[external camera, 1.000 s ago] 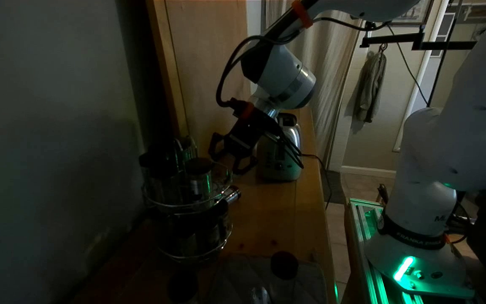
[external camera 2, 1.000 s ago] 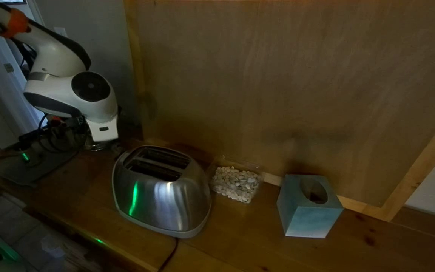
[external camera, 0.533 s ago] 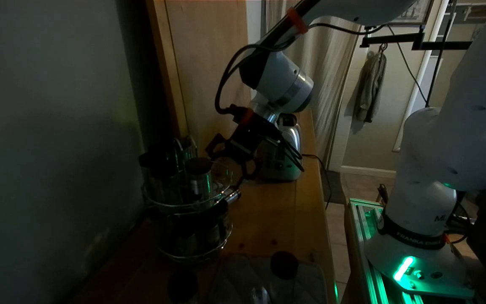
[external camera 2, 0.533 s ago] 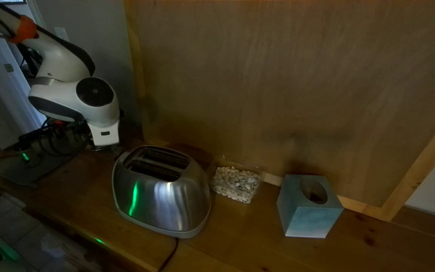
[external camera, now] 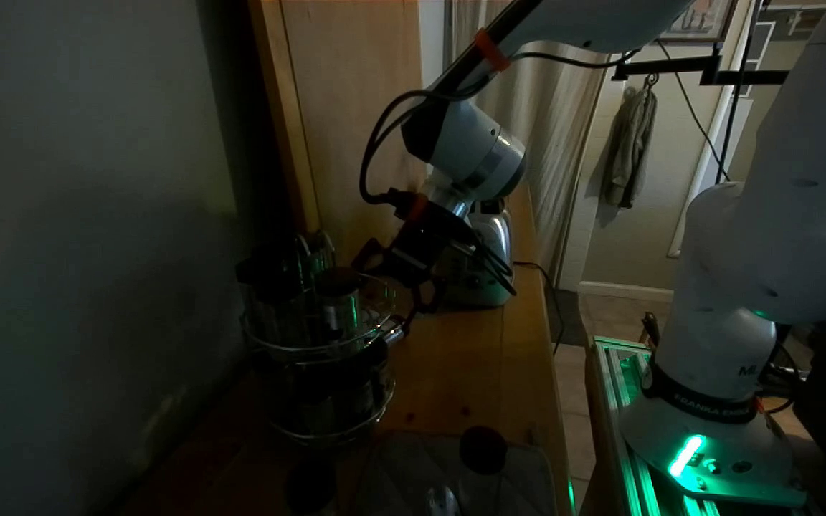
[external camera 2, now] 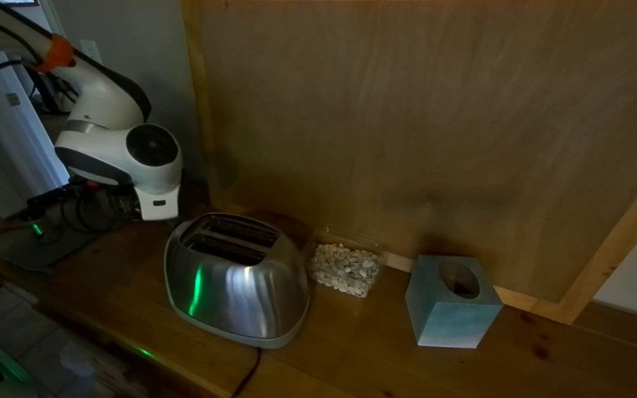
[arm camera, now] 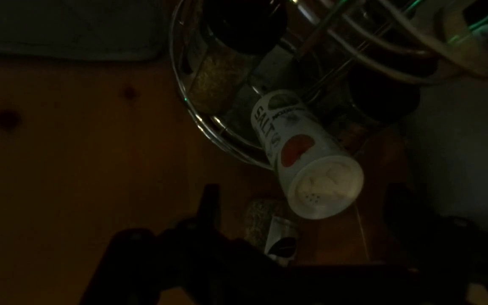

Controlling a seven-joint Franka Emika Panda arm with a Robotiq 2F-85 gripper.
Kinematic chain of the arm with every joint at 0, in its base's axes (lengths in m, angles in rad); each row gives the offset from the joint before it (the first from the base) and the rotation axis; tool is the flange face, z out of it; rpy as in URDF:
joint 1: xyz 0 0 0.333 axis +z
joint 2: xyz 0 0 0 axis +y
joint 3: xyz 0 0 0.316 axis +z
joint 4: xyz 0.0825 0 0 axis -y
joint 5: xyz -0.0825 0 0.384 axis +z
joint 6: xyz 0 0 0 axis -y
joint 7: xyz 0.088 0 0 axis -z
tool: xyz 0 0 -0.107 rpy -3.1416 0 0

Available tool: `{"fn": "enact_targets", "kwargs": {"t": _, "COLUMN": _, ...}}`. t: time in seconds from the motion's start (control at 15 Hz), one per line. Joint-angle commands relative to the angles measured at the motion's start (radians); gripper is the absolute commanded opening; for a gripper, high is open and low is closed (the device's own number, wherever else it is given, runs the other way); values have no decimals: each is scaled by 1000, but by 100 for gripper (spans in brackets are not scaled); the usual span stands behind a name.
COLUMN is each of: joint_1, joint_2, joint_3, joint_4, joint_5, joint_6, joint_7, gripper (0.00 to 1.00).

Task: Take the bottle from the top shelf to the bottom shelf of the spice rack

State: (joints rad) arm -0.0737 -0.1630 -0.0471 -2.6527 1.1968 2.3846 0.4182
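Observation:
The spice rack (external camera: 320, 351) is a dark two-tier wire carousel beside the wall. Its top shelf (external camera: 312, 351) holds dark-lidded jars (external camera: 338, 304), and its bottom shelf (external camera: 327, 433) holds more. In the wrist view a white salt shaker (arm camera: 299, 144) lies tilted, sticking out over a wire ring, its perforated top toward me; I cannot tell its tier. A jar with yellowish contents (arm camera: 218, 80) stands beside it. My gripper (arm camera: 303, 190) is open and empty, its dark fingers either side of the shaker's top, apart from it. In an exterior view the gripper (external camera: 388, 290) is beside the top shelf.
A small bottle with a white label (arm camera: 280, 239) lies below the shaker in the wrist view, partly hidden by my gripper. A toaster (external camera 2: 235, 293), a box of pebbles (external camera 2: 346, 268) and a blue tissue box (external camera 2: 451, 309) stand along the counter. A mat with a dark-lidded jar (external camera: 483, 451) is in front.
The arm has come down a little and moved slightly toward the rack; in an exterior view it shifts right and down. The gripper has opened wider. The rack and jars have not moved.

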Motion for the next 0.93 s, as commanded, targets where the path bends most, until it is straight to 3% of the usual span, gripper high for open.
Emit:
{"fn": "enact_targets", "kwargs": {"t": 0.0, "joint_1": -11, "joint_2": 59, "joint_3": -14, "joint_4": 47, "joint_5": 8, "joint_6": -54, "joint_7": 12, "gripper": 98}}
{"fn": "enact_targets", "kwargs": {"t": 0.8, "joint_1": -30, "joint_2": 167, "joint_3": -60, "joint_4": 130, "joint_5": 16, "joint_6": -223, "joint_7": 112, "gripper": 100}}
{"fn": "enact_targets", "kwargs": {"t": 0.87, "joint_1": -32, "joint_2": 175, "joint_3": -63, "joint_4": 136, "joint_5": 18, "joint_6": -234, "joint_7": 118, "gripper": 94}}
